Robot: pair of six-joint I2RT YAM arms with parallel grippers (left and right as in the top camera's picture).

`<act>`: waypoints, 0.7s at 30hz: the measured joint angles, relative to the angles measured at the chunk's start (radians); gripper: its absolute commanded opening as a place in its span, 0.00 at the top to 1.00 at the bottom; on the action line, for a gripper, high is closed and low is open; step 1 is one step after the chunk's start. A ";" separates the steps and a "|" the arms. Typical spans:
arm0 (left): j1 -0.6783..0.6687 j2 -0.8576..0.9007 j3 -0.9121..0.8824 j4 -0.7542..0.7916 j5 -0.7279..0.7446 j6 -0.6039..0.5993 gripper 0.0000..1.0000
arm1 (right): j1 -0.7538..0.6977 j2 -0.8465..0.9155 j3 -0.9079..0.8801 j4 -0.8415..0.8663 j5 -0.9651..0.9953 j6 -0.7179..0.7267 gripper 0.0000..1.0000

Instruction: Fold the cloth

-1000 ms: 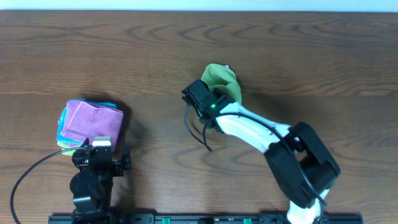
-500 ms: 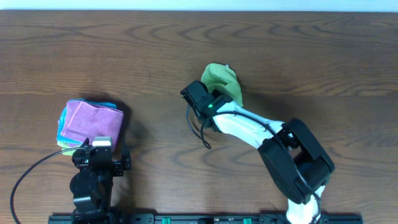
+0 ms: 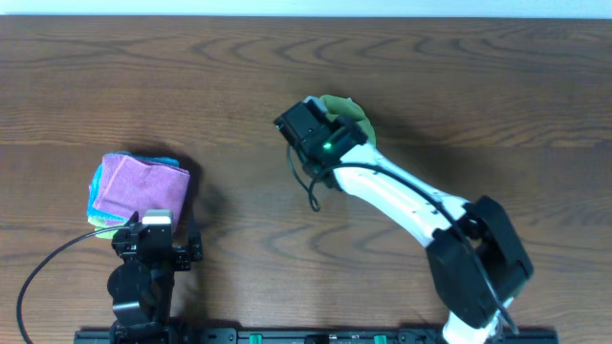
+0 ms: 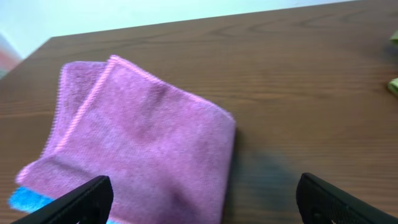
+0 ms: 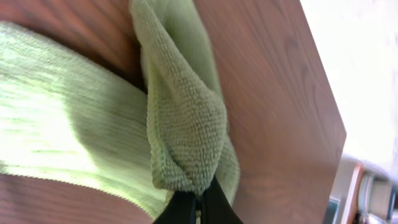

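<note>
While the right gripper [image 5: 196, 200] pinched a bunched fold, the cloth [image 5: 183, 118] looked soft, light, limp, probably best taken at a corner; the left gripper [image 4: 205, 198] gaped empty

The overhead camera is looking straight down on the table [image 3: 497, 76] from high above. The left wrist camera is facing low across the nearby pink cloth [image 4: 143, 143], and the right wrist camera is sitting very close to the cloth [image 5: 186, 137]. The overhead view is sharing both cloths with them.
</note>
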 measured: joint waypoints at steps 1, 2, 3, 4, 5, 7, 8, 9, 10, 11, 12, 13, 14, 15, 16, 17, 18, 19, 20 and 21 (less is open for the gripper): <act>0.000 0.000 0.000 0.000 0.013 -0.013 0.05 | -0.010 -0.010 0.000 -0.021 0.006 0.027 0.99; 0.000 0.000 0.000 0.000 0.025 -0.033 0.05 | -0.026 -0.019 0.001 -0.045 0.014 0.062 0.99; 0.000 0.000 0.000 0.000 0.035 -0.051 0.05 | -0.042 -0.024 0.001 -0.063 0.019 0.089 0.99; 0.000 0.000 0.000 0.000 0.043 -0.073 0.05 | -0.056 -0.027 0.001 -0.084 0.026 0.114 0.99; 0.000 0.000 0.000 0.000 0.048 -0.093 0.05 | -0.070 -0.027 0.001 -0.104 0.031 0.140 0.99; 0.000 0.000 0.000 0.000 0.056 -0.139 0.05 | -0.096 -0.027 0.001 -0.140 0.038 0.194 0.99; 0.000 0.000 0.000 0.000 0.063 -0.161 0.05 | -0.111 -0.027 0.001 -0.166 0.042 0.238 0.99; 0.000 0.000 0.000 0.000 0.072 -0.201 0.05 | -0.135 -0.027 0.001 -0.186 0.047 0.277 0.99; 0.000 0.000 0.000 0.000 0.075 -0.222 0.05 | -0.153 -0.027 0.001 -0.204 0.053 0.307 0.99; 0.000 0.000 0.000 0.000 0.078 -0.252 0.05 | -0.174 -0.027 0.001 -0.225 0.055 0.341 0.99; 0.000 0.000 0.000 0.000 0.085 -0.278 0.05 | -0.195 -0.027 0.001 -0.240 0.058 0.370 0.99; 0.000 0.000 0.000 0.000 0.096 -0.294 0.05 | -0.212 -0.027 0.001 -0.249 0.061 0.391 0.99; 0.000 0.000 0.000 0.000 0.114 -0.306 0.05 | -0.230 -0.027 0.001 -0.258 0.061 0.413 0.99; 0.000 0.000 0.000 0.000 0.143 -0.320 0.05 | -0.258 -0.027 0.001 -0.270 0.062 0.445 0.99; 0.000 0.000 0.000 0.000 0.160 -0.327 0.05 | -0.275 -0.027 0.001 -0.277 0.063 0.464 0.99; 0.000 0.000 0.000 0.000 0.182 -0.332 0.05 | -0.295 -0.027 0.001 -0.288 0.063 0.487 0.99; 0.000 0.000 0.000 0.000 0.201 -0.339 0.05 | -0.309 -0.027 0.001 -0.300 0.064 0.506 0.99; 0.000 0.000 0.000 0.000 0.217 -0.343 0.05 | -0.325 -0.027 0.001 -0.312 0.064 0.528 0.99; 0.000 0.000 0.000 0.000 0.227 -0.346 0.05 | -0.344 -0.027 0.001 -0.322 0.064 0.550 0.99; 0.000 0.000 0.000 0.000 0.237 -0.348 0.05 | -0.360 -0.027 0.001 -0.330 0.064 0.567 0.99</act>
